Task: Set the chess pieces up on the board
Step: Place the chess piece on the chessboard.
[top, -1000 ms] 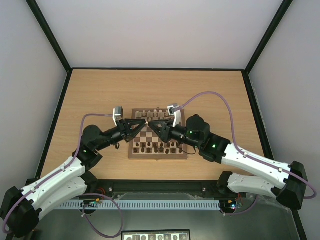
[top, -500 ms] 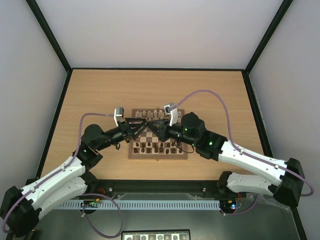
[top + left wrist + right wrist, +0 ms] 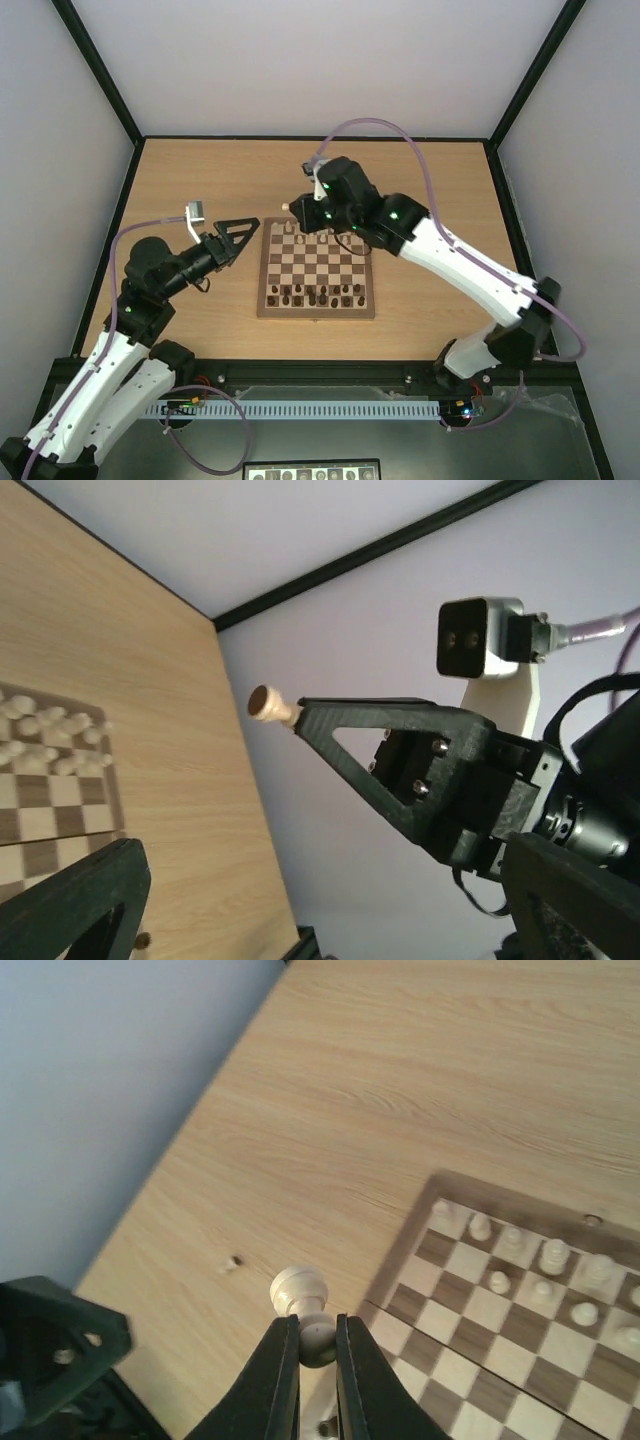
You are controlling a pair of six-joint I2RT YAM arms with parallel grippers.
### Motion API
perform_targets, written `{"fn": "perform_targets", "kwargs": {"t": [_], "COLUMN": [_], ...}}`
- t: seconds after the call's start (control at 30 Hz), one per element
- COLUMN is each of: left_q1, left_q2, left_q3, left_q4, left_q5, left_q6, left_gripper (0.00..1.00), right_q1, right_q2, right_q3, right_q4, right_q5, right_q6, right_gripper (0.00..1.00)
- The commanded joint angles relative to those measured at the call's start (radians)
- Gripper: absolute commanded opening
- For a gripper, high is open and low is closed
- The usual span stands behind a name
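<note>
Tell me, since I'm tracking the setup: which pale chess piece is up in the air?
The pale piece pinched in the right gripper; the other pale pieces stand on the board's far rows.

Board (image 3: pixel 316 313) sits mid-table (image 3: pixel 200 180), btwn my 2 arms. Chess pieces (image 3: pixel 320 237) line its far edge in 2 rows; other chessmen (image 3: pixel 318 294) line the near edge. My R gripper (image 3: pixel 292 209) hangs over the board's far-left corner w/ a piece (image 3: pixel 300 1290) btwn its fingers. My L gripper (image 3: pixel 245 240) is left of the board, over the table, not touching it.
</note>
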Motion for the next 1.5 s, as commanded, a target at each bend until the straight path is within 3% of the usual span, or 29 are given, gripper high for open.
{"fn": "perform_targets", "kwargs": {"t": [0.0,0.2,0.57,0.83,1.47], "left_q1": [0.048,0.077,0.099,0.109,0.111], "left_q2": [0.012,0.013,-0.003,-0.051,-0.045], "left_q3": [0.060,0.108,0.139,0.142,0.166], "left_q4": [-0.209,-0.378,-0.520,-0.565,-0.565], "left_q5": [0.037,-0.054,-0.227,-0.314,-0.336], "left_q6": [0.176,0.328,0.453,0.480,0.493], "left_gripper": [0.99,0.99,0.99,0.99,0.99], "right_q1": [-0.005,0.001,0.036,0.036,0.001], "right_q2": [0.180,0.477,0.755,0.848,0.951], "right_q3": [0.191,0.390,0.606,0.668,0.723], "right_q4": [-0.373,-0.540,-0.601,-0.655,-0.632], "right_q5": [0.072,0.136,0.234,0.299,0.316], "right_q6": [-0.115,-0.162,-0.172,-0.183,-0.213], "right_gripper": [0.01,0.01,0.01,0.01,0.01]}}
